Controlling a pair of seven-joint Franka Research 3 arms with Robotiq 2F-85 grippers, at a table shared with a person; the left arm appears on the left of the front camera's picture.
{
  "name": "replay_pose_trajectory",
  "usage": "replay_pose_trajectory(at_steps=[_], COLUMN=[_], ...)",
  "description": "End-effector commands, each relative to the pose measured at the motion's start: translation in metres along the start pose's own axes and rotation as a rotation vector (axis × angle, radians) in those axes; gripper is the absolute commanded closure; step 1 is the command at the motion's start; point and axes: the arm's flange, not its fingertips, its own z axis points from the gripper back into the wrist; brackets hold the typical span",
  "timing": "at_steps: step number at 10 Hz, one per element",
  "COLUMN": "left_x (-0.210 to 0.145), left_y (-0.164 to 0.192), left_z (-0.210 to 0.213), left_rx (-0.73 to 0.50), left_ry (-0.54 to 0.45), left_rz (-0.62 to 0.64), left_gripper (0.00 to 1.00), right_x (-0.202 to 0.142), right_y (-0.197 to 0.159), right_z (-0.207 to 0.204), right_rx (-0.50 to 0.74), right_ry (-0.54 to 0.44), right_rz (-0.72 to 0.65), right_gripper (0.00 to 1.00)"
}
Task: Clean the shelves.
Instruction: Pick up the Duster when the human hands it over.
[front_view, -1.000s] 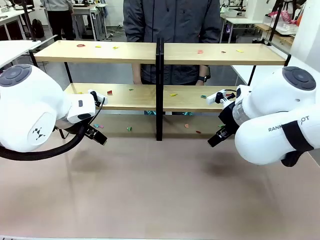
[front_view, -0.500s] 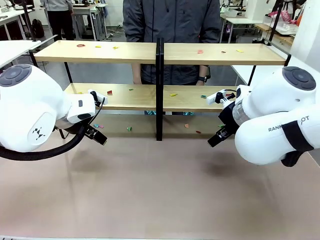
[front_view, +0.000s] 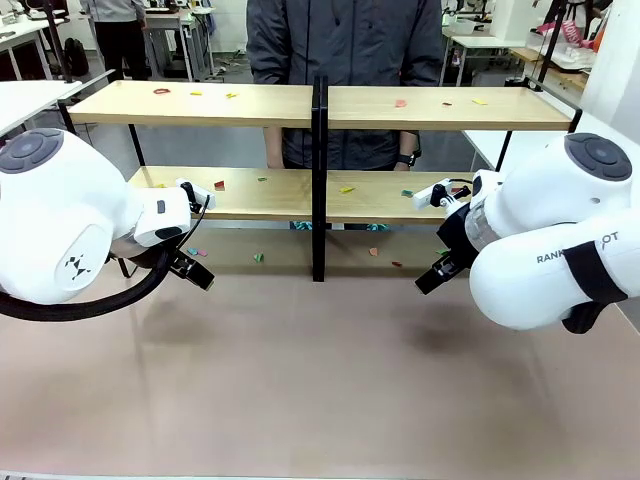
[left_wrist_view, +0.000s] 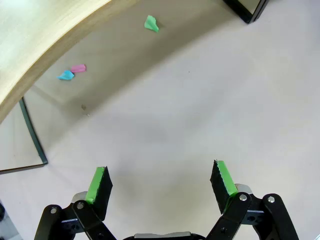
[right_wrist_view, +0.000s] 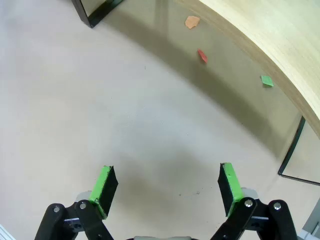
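Two-tier light-wood shelves (front_view: 420, 108) in black frame, far side of brown desk (front_view: 320, 380), dotted with coloured paper scraps (front_view: 347, 188). Left end effector (left_wrist_view: 159, 181) and right end effector (right_wrist_view: 167, 181) spread wide, empty, just in front. Could clip lower board (front_view: 260, 192) reaching in, scattering scraps.

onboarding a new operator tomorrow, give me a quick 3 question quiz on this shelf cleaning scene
1. True or false: the left end effector grips a paper scrap.
2. The right end effector is: A open and empty, B shut on a cloth, C shut on the frame.
3. In the right wrist view, how many coloured scraps lie on the tabletop beneath the shelves?
Key: 1 false; 2 A; 3 three.
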Motion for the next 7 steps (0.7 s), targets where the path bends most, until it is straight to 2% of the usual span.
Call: replay_pose_trajectory(at_steps=[1, 3, 4, 5, 6, 7], left_x=[0.000, 0.000, 0.003, 0.003, -0.007, -0.021], left_y=[0.000, 0.000, 0.002, 0.003, 0.002, 0.004], left_z=[0.000, 0.000, 0.020, 0.052, 0.101, 0.149], left_rx=[0.000, 0.000, -0.096, -0.199, -0.253, -0.327], left_ry=[0.000, 0.000, -0.010, 0.012, -0.006, 0.000], left_rz=[-0.001, 0.000, -0.031, -0.004, 0.000, -0.045], left_gripper=[0.00, 0.00, 0.00, 0.00, 0.00, 0.00], right_x=[0.000, 0.000, 0.000, 0.002, -0.008, -0.025], right_y=[0.000, 0.000, 0.000, -0.005, -0.017, -0.029], right_z=[0.000, 0.000, 0.000, 0.028, 0.069, 0.114], right_rx=[0.000, 0.000, 0.000, 0.045, 0.106, 0.147], right_ry=[0.000, 0.000, 0.000, -0.005, 0.004, -0.010], right_rz=[-0.001, -0.001, 0.000, 0.002, -0.045, -0.061], right_gripper=[0.00, 0.00, 0.00, 0.00, 0.00, 0.00])
